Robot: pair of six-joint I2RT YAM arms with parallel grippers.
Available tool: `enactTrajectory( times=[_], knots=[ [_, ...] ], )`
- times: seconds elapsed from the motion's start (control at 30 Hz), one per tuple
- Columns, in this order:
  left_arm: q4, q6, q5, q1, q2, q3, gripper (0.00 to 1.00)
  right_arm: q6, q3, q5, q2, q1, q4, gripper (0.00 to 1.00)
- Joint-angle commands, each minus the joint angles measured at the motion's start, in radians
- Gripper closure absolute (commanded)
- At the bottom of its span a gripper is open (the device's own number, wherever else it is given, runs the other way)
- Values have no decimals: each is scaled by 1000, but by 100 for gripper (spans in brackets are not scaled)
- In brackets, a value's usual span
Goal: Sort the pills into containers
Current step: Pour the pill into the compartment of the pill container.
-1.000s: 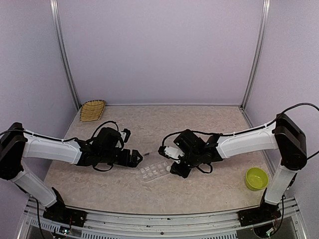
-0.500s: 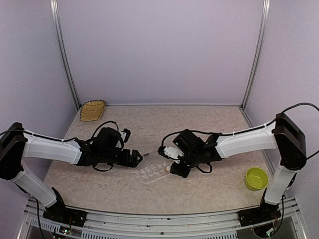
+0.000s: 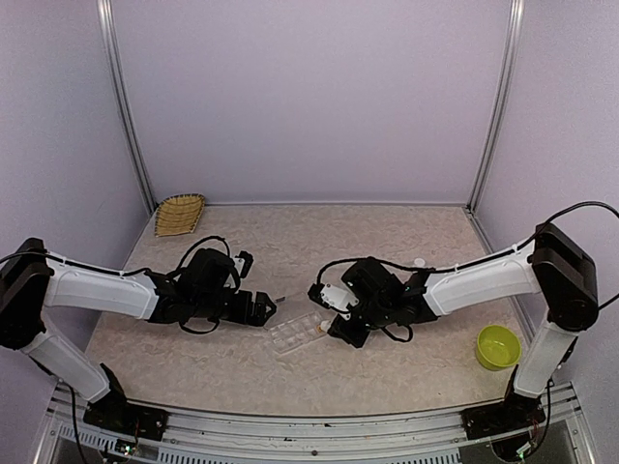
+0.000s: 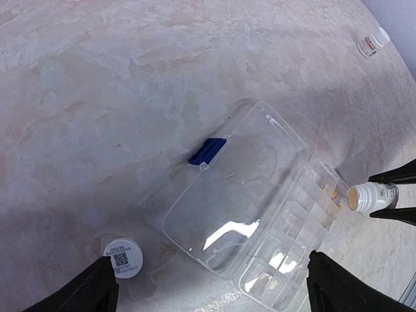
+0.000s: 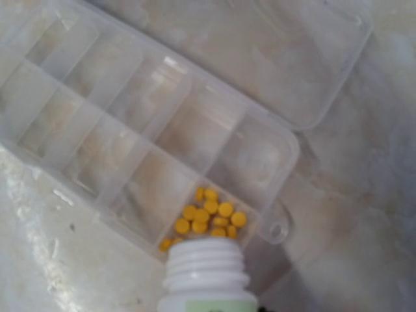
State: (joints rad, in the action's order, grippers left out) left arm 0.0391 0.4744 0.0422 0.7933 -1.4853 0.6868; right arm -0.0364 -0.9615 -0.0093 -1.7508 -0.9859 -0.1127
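Top view, near to far. Nearest was the yellow-green bowl [image 3: 497, 346], at 4 o'clock on the worktop [image 3: 387, 232] and well apart from everything else.

Next was the organizer box [image 3: 295, 332], at about 6 o'clock between the two arms. Its lid [image 4: 227, 195] lay flat open, with the blue latch [image 4: 208, 151] on the outer edge. In the right wrist view the cells [image 5: 110, 97] ran in two rows. The pills [image 5: 209, 218], a small heap of round yellow ones, were in the end cell of the near row, by the tab with the hole and just off the bottle mouth. One or two sat against that cell's near wall.

The right pincer [image 3: 340, 329] was at 3 o'clock of the box, clamped on the open white bottle [image 5: 207, 273]. The bottle was tipped, with its threaded neck pointing at that end cell. Couldn't tell whether the neck touched the box.

The left pincer [image 3: 265, 308] was at 10 o'clock of the box, jaws spread as wide as they go and gripping nothing. Its fingers [image 4: 97, 286] showed at either bottom corner of its wrist view. A loose white cap [image 4: 123, 257] with a QR label lay on the worktop near the lid's corner, just beside the one finger.

Farther out, a second white bottle [image 4: 372, 45], labelled, was at 2 o'clock, well apart from the box. A woven tray [image 3: 181, 214] sat at 10 o'clock in the far-left corner, near the back wall.
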Motion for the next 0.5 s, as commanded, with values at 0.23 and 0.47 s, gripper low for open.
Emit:
enactTrajectory(
  times=[0.23, 0.47],
  knots=[
    [18, 9, 7, 9, 26, -4, 1, 13, 135, 24, 62, -8, 167, 93],
    [15, 11, 11, 12, 27, -3, 1, 21, 180, 3, 51, -8, 275, 93]
  ],
)
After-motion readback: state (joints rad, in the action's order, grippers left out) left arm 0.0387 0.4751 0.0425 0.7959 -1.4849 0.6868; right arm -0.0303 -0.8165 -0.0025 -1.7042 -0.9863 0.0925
